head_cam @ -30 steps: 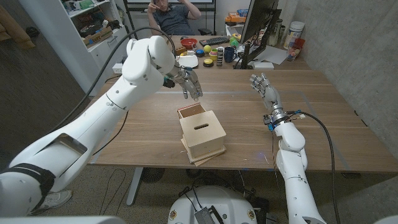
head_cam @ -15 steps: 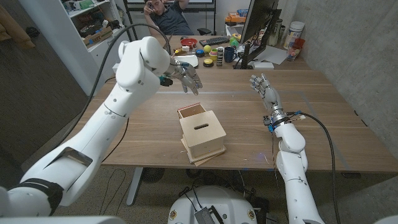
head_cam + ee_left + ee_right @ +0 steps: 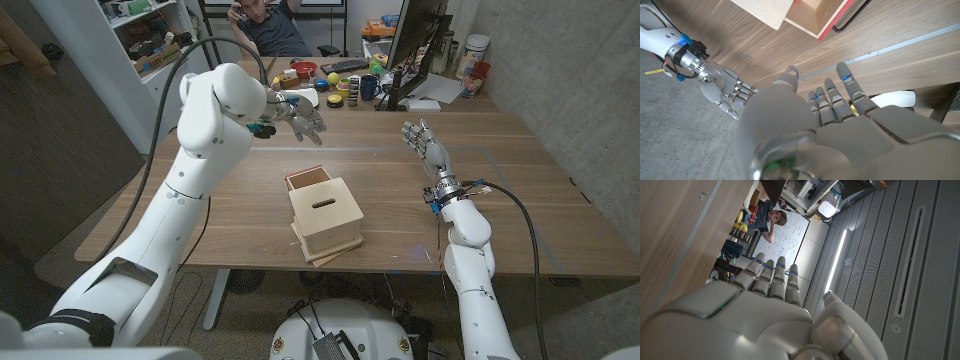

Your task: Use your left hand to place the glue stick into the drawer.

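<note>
– Left hand (image 3: 300,118) is up off the wooden box (image 3: 325,213) now, fingers spread, nothing in them. A second ago it hung right over the open drawer (image 3: 308,179); since then it has risen.

– And the glue stick?

– I can't make it out anywhere. The head view shows the drawer pulled out on the far side of the box, its inside a dull reddish brown, too dim to tell what lies in it. The left wrist view catches a corner of the box and drawer, with nothing there I could call a glue stick.

– So what do you read from that?

– An empty hand drawing back from the drawer suggests the drop is made and the stick is inside. That is my judgement, not something I see. If so, the placing is done and only the retreat is left.

– Anything else moved?

– No. The box sits where it was, near the middle of the table's front edge, on its flat base board. The right hand (image 3: 425,143) points forward, about level, to the right of the box, well apart from it, fingers loosely apart and holding nothing, same as before.

– Behind the table?

– A person (image 3: 265,20) sits at the far side, beyond a clutter of small things.
</note>
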Motion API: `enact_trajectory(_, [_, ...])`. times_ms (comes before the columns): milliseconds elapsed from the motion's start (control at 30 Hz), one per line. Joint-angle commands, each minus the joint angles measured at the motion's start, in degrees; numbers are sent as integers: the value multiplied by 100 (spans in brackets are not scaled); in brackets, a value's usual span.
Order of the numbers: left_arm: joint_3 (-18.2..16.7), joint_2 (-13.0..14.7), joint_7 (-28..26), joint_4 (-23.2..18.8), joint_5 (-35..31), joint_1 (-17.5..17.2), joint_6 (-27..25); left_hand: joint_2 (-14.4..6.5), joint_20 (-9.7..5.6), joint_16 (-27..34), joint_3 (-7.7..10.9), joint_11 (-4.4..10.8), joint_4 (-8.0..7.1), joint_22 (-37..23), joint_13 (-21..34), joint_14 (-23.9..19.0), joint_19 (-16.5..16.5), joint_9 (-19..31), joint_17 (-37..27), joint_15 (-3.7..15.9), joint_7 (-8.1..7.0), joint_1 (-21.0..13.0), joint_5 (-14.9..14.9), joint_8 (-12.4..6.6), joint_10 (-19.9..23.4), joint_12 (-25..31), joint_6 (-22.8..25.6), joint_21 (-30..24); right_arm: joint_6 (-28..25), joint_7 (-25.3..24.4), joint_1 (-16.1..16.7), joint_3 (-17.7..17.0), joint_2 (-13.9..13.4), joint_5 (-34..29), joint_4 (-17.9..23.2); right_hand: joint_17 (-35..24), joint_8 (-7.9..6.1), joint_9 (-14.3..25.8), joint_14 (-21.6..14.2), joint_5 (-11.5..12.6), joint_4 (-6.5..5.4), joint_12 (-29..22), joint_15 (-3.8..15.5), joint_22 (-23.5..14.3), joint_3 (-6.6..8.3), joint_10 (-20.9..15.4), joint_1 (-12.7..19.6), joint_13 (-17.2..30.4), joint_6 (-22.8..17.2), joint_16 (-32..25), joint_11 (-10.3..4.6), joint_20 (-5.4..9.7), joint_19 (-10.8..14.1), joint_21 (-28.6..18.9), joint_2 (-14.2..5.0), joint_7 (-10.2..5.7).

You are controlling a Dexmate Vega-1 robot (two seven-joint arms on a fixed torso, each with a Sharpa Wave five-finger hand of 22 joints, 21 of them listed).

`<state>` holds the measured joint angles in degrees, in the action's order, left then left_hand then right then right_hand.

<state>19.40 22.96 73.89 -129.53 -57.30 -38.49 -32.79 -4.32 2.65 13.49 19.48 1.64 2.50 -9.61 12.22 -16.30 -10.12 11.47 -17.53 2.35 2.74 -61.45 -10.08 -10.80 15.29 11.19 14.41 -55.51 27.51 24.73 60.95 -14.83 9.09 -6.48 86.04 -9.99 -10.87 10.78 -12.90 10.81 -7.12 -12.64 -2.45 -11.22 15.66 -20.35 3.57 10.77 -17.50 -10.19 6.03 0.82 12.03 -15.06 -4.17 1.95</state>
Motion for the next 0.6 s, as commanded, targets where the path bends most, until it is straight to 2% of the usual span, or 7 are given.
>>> enact_trajectory(33, [-447,-289,-124,-265,168,-303,258,0,-6,-22,-32,-3,-27,-11,0,54,-22,8,7,144,7,89,-8,8,-64,-11,-63,32,-23,45,47,6,30,101,23,-10,-27,16,-26,25,3,26,-16,-13,-26,10,-55,16,14,-18,18,-4,26,19,-13,23])
enact_trajectory(267, [-586,-328,-188,-369,233,-377,284,6,-6,-82,-91,-55,-84,-13,-6,185,2,1,46,100,48,226,-31,49,-230,-39,-343,105,-17,50,46,27,29,69,-21,-11,-29,15,-26,25,-3,20,-18,-14,-38,-3,-68,16,11,-18,26,2,7,30,-5,27])
enact_trajectory(400, [-705,-358,-325,-429,372,-469,355,83,-33,-109,-176,-75,-134,-12,-10,244,-4,-2,75,86,51,362,-34,35,-311,-45,-422,145,16,46,39,43,17,33,-37,-12,-29,15,-26,26,-7,20,-15,-14,-45,-4,-76,16,10,-18,29,4,0,34,1,25])
enact_trajectory(600, [-1126,-539,-689,-514,995,-716,477,173,-50,-113,-269,-40,-182,-10,-15,251,-5,-5,104,112,12,500,-43,14,-335,-35,-451,186,-48,11,65,55,51,10,-12,-12,-33,15,-31,27,-10,16,-15,-14,-52,-13,-83,16,2,-21,36,4,-2,37,7,30])
